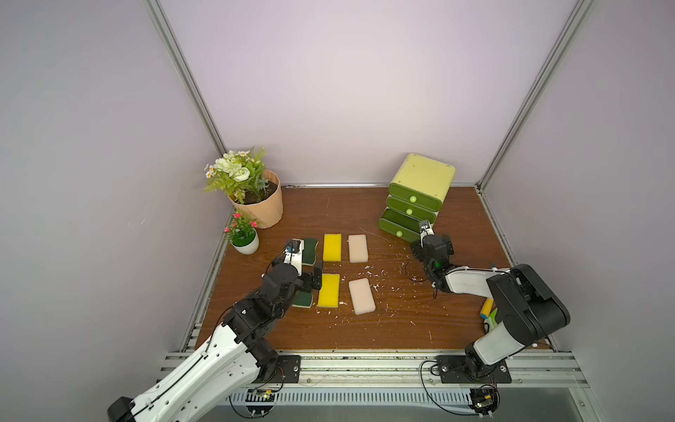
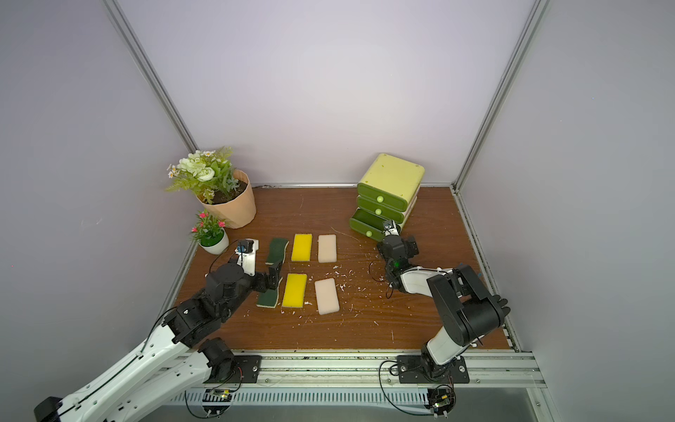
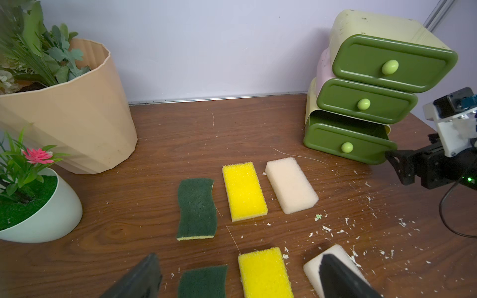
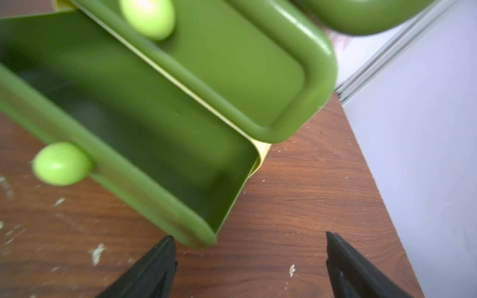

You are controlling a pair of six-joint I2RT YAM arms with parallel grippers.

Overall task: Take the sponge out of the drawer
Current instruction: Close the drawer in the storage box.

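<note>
The green drawer unit (image 1: 420,190) stands at the back right, and its bottom drawer (image 4: 129,123) is pulled out. The part of its inside that shows is bare dark green, with no sponge in it. My right gripper (image 4: 249,236) is open and empty over the table, just off that drawer's (image 1: 398,226) corner. Several sponges lie in two rows on the table: a green one (image 3: 197,207), a yellow one (image 3: 244,191) and a cream one (image 3: 291,185) in the far row. My left gripper (image 3: 238,255) hangs open and empty over the near row's green sponge.
A large beige plant pot (image 1: 259,204) and a small white flower pot (image 1: 246,244) stand at the back left. White crumbs (image 1: 376,277) litter the table's middle. A yellow and blue object (image 1: 487,305) lies by the right arm. Walls close in three sides.
</note>
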